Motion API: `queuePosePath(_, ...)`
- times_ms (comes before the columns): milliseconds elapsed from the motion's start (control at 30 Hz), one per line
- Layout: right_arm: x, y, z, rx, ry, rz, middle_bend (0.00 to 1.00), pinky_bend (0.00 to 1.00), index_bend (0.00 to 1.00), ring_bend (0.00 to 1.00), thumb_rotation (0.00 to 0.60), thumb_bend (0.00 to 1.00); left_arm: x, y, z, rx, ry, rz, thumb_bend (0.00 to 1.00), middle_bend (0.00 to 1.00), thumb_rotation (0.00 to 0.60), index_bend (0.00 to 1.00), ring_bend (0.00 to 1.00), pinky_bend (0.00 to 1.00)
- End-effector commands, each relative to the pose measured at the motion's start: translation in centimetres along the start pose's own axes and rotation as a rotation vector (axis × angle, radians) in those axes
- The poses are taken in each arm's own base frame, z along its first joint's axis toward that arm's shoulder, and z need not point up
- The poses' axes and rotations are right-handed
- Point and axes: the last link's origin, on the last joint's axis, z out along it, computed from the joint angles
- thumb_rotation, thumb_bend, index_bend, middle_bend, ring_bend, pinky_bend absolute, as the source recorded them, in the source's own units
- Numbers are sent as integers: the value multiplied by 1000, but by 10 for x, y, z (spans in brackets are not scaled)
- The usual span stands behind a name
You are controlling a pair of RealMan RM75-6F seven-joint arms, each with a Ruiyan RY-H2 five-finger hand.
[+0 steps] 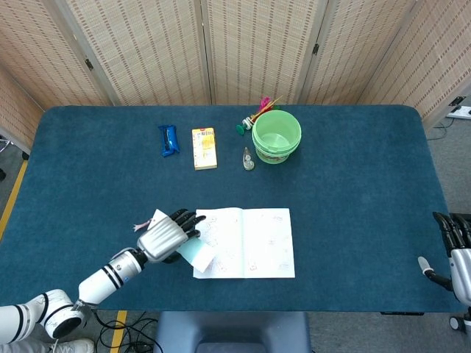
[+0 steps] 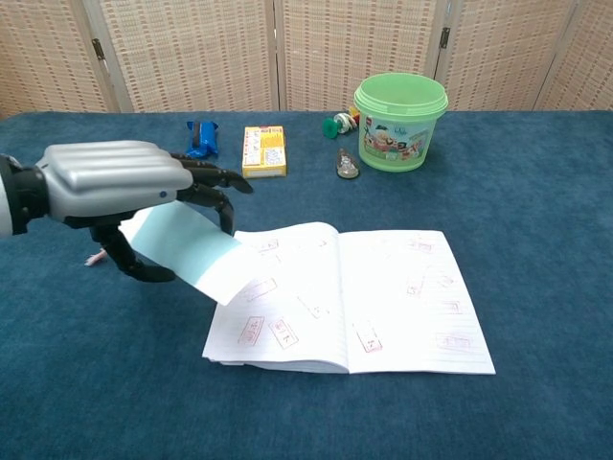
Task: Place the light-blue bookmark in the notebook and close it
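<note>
Bookmark and notebook meet at the near left of the blue-carpeted table (image 1: pixel 353 184): the left hand (image 1: pixel 163 237), silver-backed with black fingers, holds the light-blue paper bookmark (image 2: pixel 187 247) lifted off the table, its fingers at the far long edge of the strip and the thumb at the near one. In the chest view the bookmark slopes down to the right, and its free end overlaps the left edge of the open white notebook (image 2: pixel 354 297); whether it touches the page cannot be told. A pink tassel (image 1: pixel 141 223) trails from the bookmark's far end behind the hand. The notebook lies flat and open, both pages showing small pink stamps and faint lines. The right hand (image 1: pixel 456 246) sits well apart at the table's right edge, only partly in the head view with dark fingers pointing up; whether its fingers are spread or curled cannot be told. Along the far side of the table stand a light-green plastic bucket (image 2: pixel 400 107) with a printed label, a small clear glass object (image 2: pixel 347 165) just in front of it to the left, some green and pink items (image 1: pixel 254 118) behind the bucket, a yellow cardboard box (image 2: pixel 264 150) lying flat, and a blue wrapped packet (image 2: pixel 200 138) to its left. Woven folding screens (image 1: pixel 250 44) close off the back.
</note>
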Motion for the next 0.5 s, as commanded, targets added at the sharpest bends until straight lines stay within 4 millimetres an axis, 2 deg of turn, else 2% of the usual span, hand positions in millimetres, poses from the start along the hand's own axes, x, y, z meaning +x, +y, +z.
queuePosePath(33,1,0,0,-1,3,0,128,148,21,83,600,211,7,14,9,-49,14,13,295,83,600,372,112,156)
queuePosePath(267,5,0,-2,-1,10,-7,127,148,21,83,600,211,19,36,37,-124,27,54,295,83,600,366,112,156)
queuePosePath(500,6,2,-5,-13,11,-4,127,148,21,83,600,212,36,43,64,-117,48,16,295,83,600,361,112,156)
